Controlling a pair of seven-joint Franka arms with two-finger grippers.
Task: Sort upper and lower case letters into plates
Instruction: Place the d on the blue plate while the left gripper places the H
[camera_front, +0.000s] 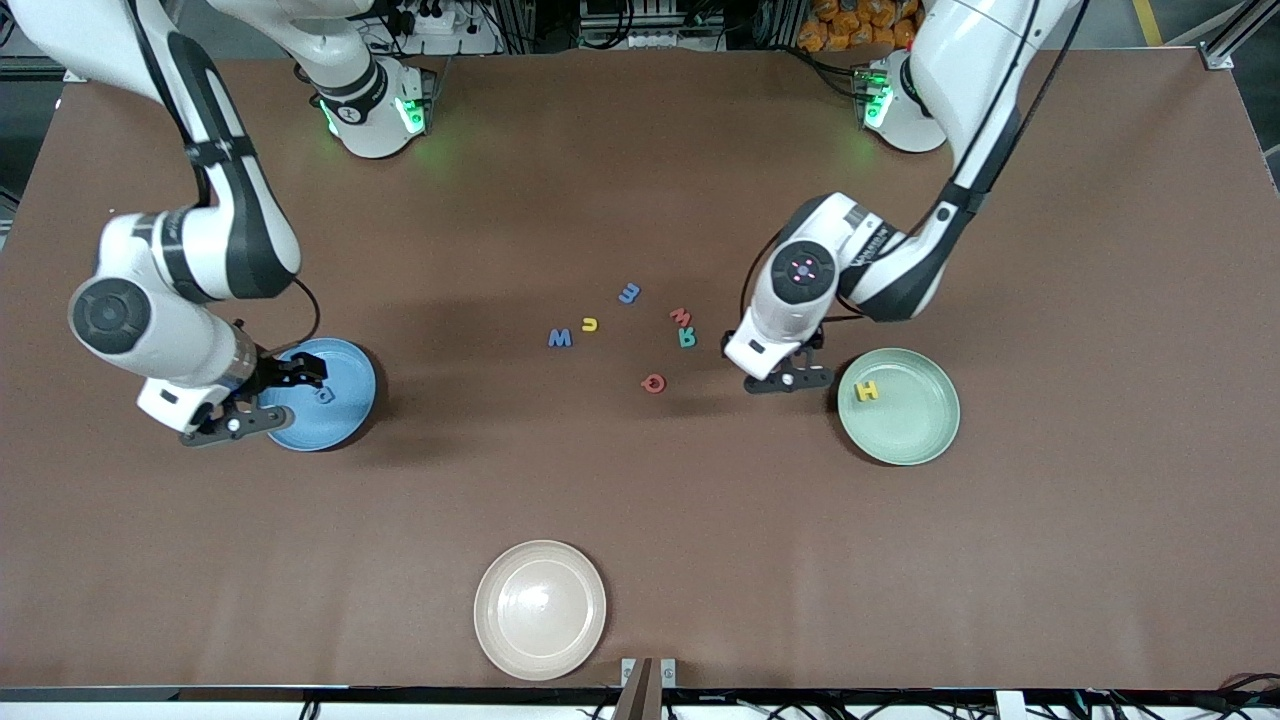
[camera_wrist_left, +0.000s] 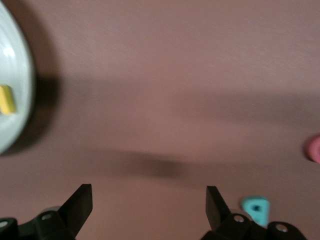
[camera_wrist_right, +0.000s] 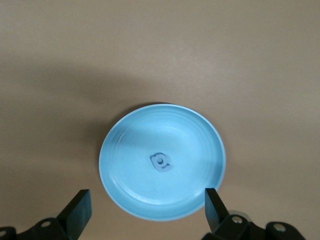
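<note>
**Two letters plated, six loose on the worktop**

Cream-white plate (camera_front: 540, 610) sits nearest the front camera, with nothing in it, and is not one of the sorting plates. Landmark for all positions below: the red Q (camera_front: 654, 382).

Loose letters, all farther from the camera than the red Q: teal R (camera_front: 687, 338) and red letter (camera_front: 680, 317) close together toward the left arm's end; blue W (camera_front: 560, 338) and yellow u (camera_front: 589, 323) toward the right arm's end; blue m (camera_front: 628, 293) farthest of the group.

Blue plate (camera_front: 325, 393), well toward the right arm's end from the red Q, holds one blue letter (camera_wrist_right: 161, 162). Pale green plate (camera_front: 898, 405), toward the left arm's end, holds a yellow H (camera_front: 866, 391).

Right gripper (camera_wrist_right: 147, 207) hangs over the blue plate's edge, jaws spread wide, empty. Left gripper (camera_wrist_left: 149, 202) is over bare worktop between the red Q and the green plate, jaws likewise spread, nothing between them.

Handling judgement: letters look like thin foam, so very light, soft and squashy, not fragile. They lie flat, so a fingertip pinch across a narrow stroke from directly above seems best; excess squeeze may buckle one or make it pop free.
</note>
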